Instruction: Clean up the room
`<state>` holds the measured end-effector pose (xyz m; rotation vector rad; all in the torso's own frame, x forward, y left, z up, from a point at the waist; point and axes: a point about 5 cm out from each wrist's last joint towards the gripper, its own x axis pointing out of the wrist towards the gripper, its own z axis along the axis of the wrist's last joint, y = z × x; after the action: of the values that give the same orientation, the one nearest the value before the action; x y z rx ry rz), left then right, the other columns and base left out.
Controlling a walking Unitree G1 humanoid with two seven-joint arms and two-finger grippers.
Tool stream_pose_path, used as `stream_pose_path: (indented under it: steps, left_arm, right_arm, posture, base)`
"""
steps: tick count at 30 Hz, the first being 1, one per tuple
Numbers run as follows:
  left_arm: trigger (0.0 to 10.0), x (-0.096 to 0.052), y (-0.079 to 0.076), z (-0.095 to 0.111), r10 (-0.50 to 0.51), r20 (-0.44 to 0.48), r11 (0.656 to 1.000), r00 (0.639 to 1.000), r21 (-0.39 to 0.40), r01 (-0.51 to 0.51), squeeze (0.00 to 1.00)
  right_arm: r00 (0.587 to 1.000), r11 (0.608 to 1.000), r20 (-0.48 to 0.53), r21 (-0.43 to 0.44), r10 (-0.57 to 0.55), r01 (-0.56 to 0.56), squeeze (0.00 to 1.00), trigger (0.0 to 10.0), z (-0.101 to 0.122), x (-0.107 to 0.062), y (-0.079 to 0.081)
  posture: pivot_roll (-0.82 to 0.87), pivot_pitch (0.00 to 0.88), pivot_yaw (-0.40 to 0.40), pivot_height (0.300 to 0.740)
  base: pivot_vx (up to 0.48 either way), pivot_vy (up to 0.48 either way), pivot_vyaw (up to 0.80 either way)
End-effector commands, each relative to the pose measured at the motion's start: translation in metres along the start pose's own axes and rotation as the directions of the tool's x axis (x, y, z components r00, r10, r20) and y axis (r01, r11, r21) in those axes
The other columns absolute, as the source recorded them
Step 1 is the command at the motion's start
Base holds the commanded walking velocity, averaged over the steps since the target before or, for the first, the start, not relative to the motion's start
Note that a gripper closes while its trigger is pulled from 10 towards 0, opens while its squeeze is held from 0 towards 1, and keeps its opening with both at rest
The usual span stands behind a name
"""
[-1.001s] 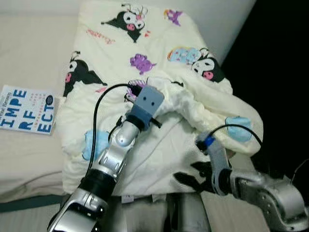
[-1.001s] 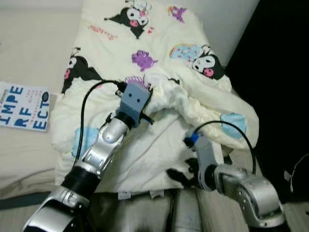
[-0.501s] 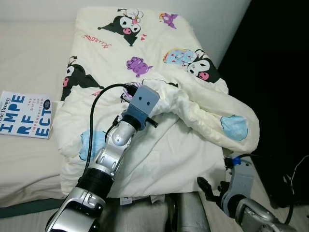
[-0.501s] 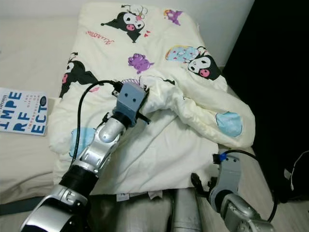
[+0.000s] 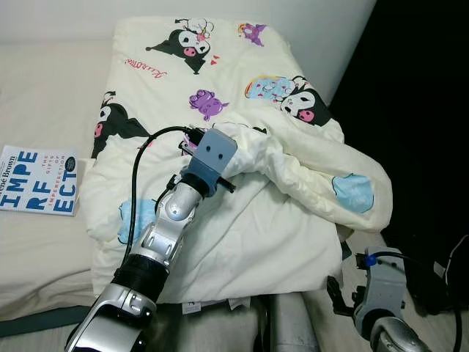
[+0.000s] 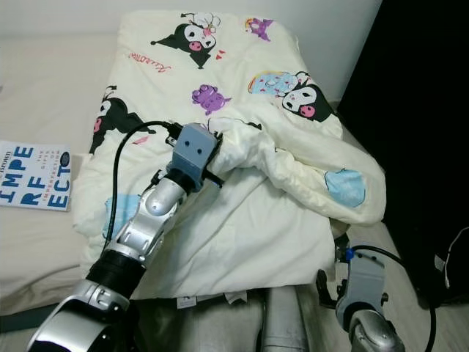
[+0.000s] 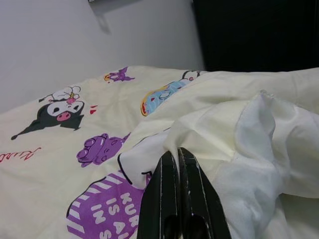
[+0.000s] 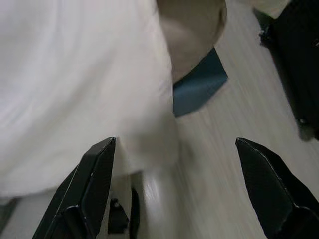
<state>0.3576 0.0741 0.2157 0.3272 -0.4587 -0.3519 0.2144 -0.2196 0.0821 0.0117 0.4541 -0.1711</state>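
Note:
A cream blanket [image 5: 220, 73] printed with cartoon figures lies spread over the bed, its right side bunched into a thick fold [image 5: 315, 172]. My left gripper [image 7: 175, 152] is shut on a pinch of that fold near the blanket's middle; in the head views the cloth hides its fingers beyond the blue-grey wrist block [image 5: 214, 152]. My right gripper [image 8: 175, 141] hangs open off the bed's near right corner [image 5: 338, 292], below the blanket's front edge and over the wooden floor, with nothing between its fingers.
A white book with blue letters [image 5: 37, 180] lies on the beige mattress [image 5: 44, 88] left of the blanket. A white wall runs behind the bed. A dark mass [image 5: 418, 110] stands along the right side, with cables on the floor [image 5: 454, 271].
My right arm has drawn back from the blanket's front edge to the lower right, off the bed. The left gripper keeps its hold on the fold. The camera has shifted slightly.

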Motion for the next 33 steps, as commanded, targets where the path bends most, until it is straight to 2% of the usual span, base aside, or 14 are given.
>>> stream_pose_path:
  steps: [1, 4, 5, 6, 7, 8, 14, 17, 21, 25, 30, 33]
  left_arm:
    - [10.0, -0.005, 0.0, -0.008, -0.001, -0.025, 1.0, 1.0, 0.002, 0.001, 0.0]
    - [10.0, -0.006, 0.001, -0.009, 0.002, -0.027, 1.0, 1.0, 0.004, -0.002, 0.0]
    - [10.0, -0.007, 0.002, -0.01, 0.006, -0.029, 1.0, 1.0, 0.007, -0.006, 0.0]
    - [10.0, -0.008, 0.002, -0.01, 0.007, -0.03, 1.0, 1.0, 0.007, -0.007, 0.0]
    - [10.0, -0.008, 0.002, -0.01, 0.007, -0.03, 1.0, 1.0, 0.007, -0.007, 0.0]
    - [10.0, -0.009, 0.004, -0.011, 0.009, -0.034, 1.0, 0.999, 0.01, -0.009, 0.0]
    - [10.0, -0.014, 0.005, -0.016, 0.013, -0.05, 1.0, 0.999, 0.015, -0.012, 0.0]
    - [10.0, -0.014, 0.005, -0.016, 0.013, -0.054, 1.0, 0.998, 0.015, -0.012, 0.0]
    - [10.0, -0.015, 0.004, -0.017, 0.007, -0.055, 1.0, 0.998, 0.019, -0.006, 0.0]
    - [10.0, -0.015, 0.004, -0.018, 0.003, -0.056, 1.0, 0.998, 0.023, -0.002, 0.0]
    - [10.0, -0.015, 0.004, -0.017, 0.001, -0.054, 1.0, 0.999, 0.024, 0.001, 0.0]
    - [10.0, -0.014, 0.003, -0.017, 0.001, -0.051, 1.0, 0.999, 0.025, 0.0, 0.0]
  right_arm:
    - [1.0, 1.0, -0.004, 0.001, -0.014, 0.014, 0.0, 10.0, -0.009, 0.002, -0.005]
    - [0.999, 0.999, 0.021, 0.038, 0.023, -0.024, 0.0, 10.0, -0.011, 0.005, -0.003]
    - [0.996, 0.991, 0.047, 0.105, 0.078, -0.083, 0.0, 10.0, -0.012, 0.007, 0.001]
    - [0.994, 0.987, 0.054, 0.127, 0.094, -0.1, 0.0, 10.0, -0.013, 0.008, 0.003]
    - [0.994, 0.987, 0.054, 0.127, 0.094, -0.1, 0.0, 10.0, -0.013, 0.008, 0.003]
    - [0.993, 0.973, 0.064, 0.2, 0.101, -0.112, 0.0, 10.0, -0.017, 0.008, 0.003]
    - [0.992, 0.918, 0.07, 0.377, 0.105, -0.124, 0.0, 10.0, -0.033, 0.005, -0.002]
    - [0.992, 0.899, 0.073, 0.418, 0.105, -0.126, 0.0, 10.0, -0.041, 0.003, -0.005]
    - [0.992, 0.916, 0.071, 0.382, 0.103, -0.122, 0.0, 10.0, -0.053, 0.0, -0.01]
    - [0.986, 0.909, 0.108, 0.386, 0.125, -0.157, 0.0, 10.0, -0.05, 0.0, -0.009]
    - [0.992, 0.913, 0.104, 0.396, 0.065, -0.101, 0.0, 10.0, -0.052, 0.003, -0.014]
    - [0.995, 0.896, 0.093, 0.44, 0.021, -0.06, 0.0, 10.0, -0.055, 0.005, -0.015]
  posture:
    - [-0.21, 0.221, -0.038, 0.471]
    - [-0.2, 0.221, -0.036, 0.471]
    - [-0.2, 0.222, -0.035, 0.471]
    - [-0.2, 0.222, -0.035, 0.471]
    - [-0.2, 0.222, -0.035, 0.471]
    - [-0.19, 0.222, -0.033, 0.471]
    - [-0.2, 0.224, -0.031, 0.471]
    - [-0.2, 0.225, -0.03, 0.471]
    - [-0.2, 0.227, -0.028, 0.471]
    - [-0.2, 0.222, -0.027, 0.471]
    - [-0.2, 0.217, -0.03, 0.471]
    - [-0.2, 0.215, -0.03, 0.471]
  base:
    - [0.0, 0.0, 0.0]
    - [0.0, 0.0, 0.0]
    - [0.0, 0.0, 0.0]
    - [0.0, 0.0, 0.0]
    - [0.0, 0.0, 0.0]
    - [0.0, 0.0, 0.0]
    - [0.0, 0.0, 0.0]
    - [0.0, 0.0, 0.0]
    - [0.0, 0.0, 0.0]
    - [0.0, 0.0, 0.0]
    - [0.0, 0.0, 0.0]
    - [0.0, 0.0, 0.0]
